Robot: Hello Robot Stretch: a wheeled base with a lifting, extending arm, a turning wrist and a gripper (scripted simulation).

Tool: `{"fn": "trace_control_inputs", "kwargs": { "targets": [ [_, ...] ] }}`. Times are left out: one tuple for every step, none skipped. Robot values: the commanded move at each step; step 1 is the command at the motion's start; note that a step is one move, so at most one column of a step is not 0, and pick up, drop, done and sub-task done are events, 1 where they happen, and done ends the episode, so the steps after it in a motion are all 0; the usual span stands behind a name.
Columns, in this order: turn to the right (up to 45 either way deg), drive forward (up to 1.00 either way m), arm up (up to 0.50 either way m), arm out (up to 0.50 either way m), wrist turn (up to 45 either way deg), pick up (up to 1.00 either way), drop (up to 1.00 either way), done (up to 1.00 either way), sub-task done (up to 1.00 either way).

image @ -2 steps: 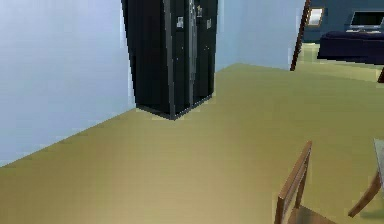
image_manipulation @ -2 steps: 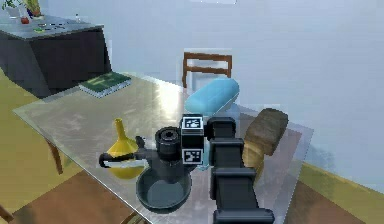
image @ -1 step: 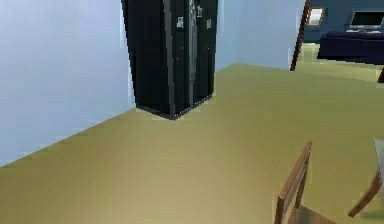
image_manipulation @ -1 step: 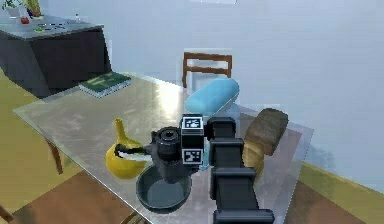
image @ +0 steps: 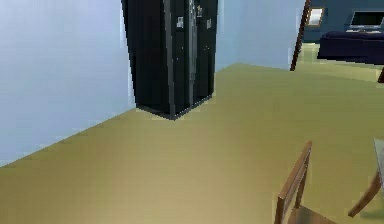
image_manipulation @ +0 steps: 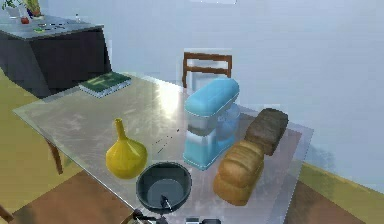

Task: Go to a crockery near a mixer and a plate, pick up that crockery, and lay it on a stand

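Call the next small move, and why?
Probably reach out slightly toward the dark bowl. It stands at the near edge of the table beside the blue mixer, and the gripper shows low by it, contact unclear.

Even, soft light — pale sheen on tabletop [image_manipulation: 95,118].
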Motion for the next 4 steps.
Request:
{"fn": "trace_control_inputs", "kwargs": {
  "targets": [
    [0.0, 0.0, 0.0, 0.0, 0.0, 1.0, 0.0, 0.0, 0.0],
    [0.0, 0.0, 0.1, 0.0, 0.0, 0.0, 0.0, 0.0, 0.0],
    [0.0, 0.0, 0.26, 0.0, 0.0, 0.0, 0.0, 0.0, 0.0],
    [0.0, 0.0, 0.0, 0.0, -45.0, 0.0, 0.0, 0.0, 0.0]
  ]
}}
